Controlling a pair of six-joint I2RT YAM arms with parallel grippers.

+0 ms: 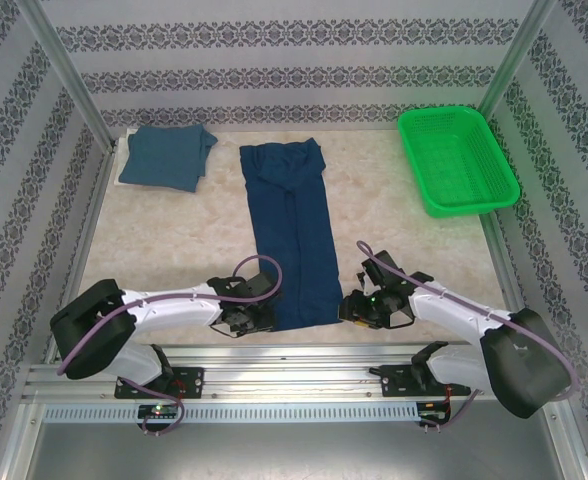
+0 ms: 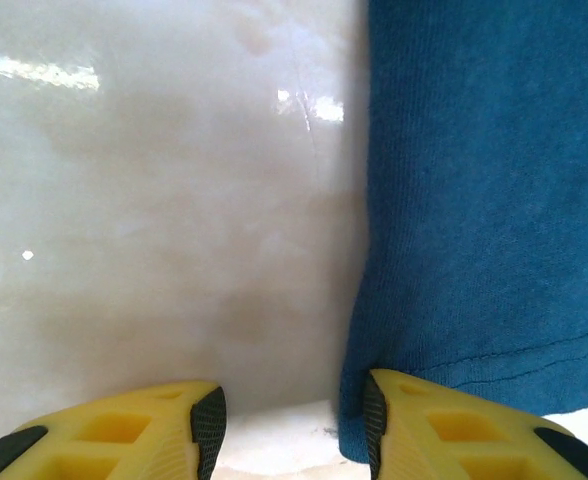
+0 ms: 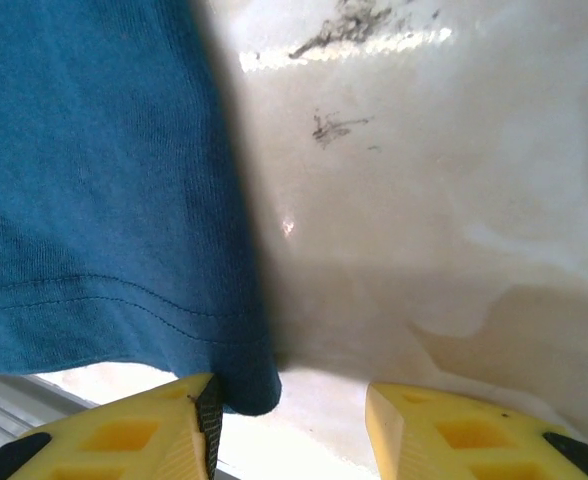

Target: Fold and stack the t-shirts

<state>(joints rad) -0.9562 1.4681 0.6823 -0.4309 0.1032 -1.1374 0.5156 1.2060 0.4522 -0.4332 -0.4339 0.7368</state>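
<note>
A dark navy t-shirt, folded into a long narrow strip, runs from the back of the table toward the near edge. A teal-blue t-shirt lies folded at the back left. My left gripper is at the strip's near left corner. In the left wrist view its jaws are open and the navy hem corner touches the right finger's inner pad. My right gripper is at the near right corner. There its jaws are open and the hem corner rests against the left finger's pad.
A green mesh basket stands at the back right corner. Patterned walls and metal posts enclose the pale table. The aluminium rail with both arm bases runs just in front of the shirt's near hem.
</note>
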